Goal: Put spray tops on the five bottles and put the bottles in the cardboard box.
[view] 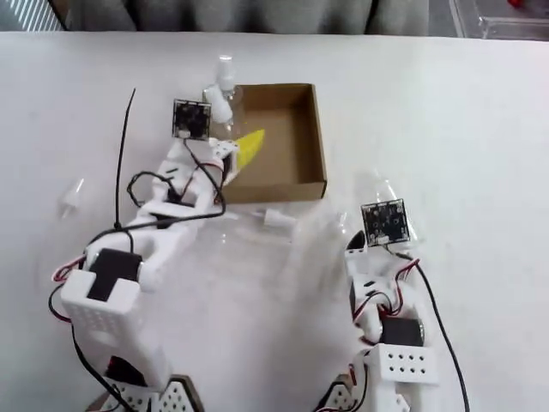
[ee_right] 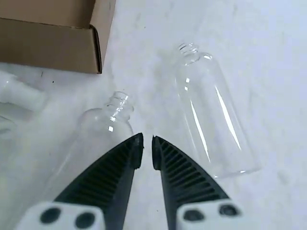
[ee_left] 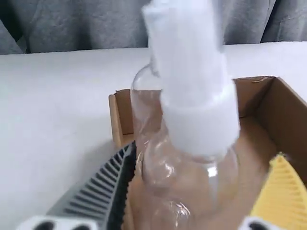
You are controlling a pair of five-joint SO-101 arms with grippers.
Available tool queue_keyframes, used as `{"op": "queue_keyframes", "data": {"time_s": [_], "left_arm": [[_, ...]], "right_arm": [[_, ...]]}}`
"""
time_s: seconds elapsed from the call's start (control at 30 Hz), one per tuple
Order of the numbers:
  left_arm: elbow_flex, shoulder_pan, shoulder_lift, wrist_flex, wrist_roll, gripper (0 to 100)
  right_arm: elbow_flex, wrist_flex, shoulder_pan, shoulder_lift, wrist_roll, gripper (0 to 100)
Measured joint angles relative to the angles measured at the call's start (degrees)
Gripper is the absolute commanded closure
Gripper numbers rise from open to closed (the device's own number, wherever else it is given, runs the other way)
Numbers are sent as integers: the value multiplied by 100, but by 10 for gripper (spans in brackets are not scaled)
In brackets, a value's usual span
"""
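White table, grey curtain behind, cardboard box

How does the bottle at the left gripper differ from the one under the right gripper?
The bottle at the left gripper has a spray top; the table bottle has a bare neck. The spray-top bottle stands between the left gripper's open fingers at the box; the table bottle lies flat. Both are clear.
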Motion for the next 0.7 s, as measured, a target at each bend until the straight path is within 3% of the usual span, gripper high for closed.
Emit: {"op": "queue_keyframes", "data": {"time_s": [0.47, 0.7], "left_arm": [[26, -9, -9, 0, 53, 585], [791, -9, -835, 0, 220, 585]], "right_arm": [[0, 0, 0, 0, 0, 984], [0, 0, 0, 0, 0, 984]]}}
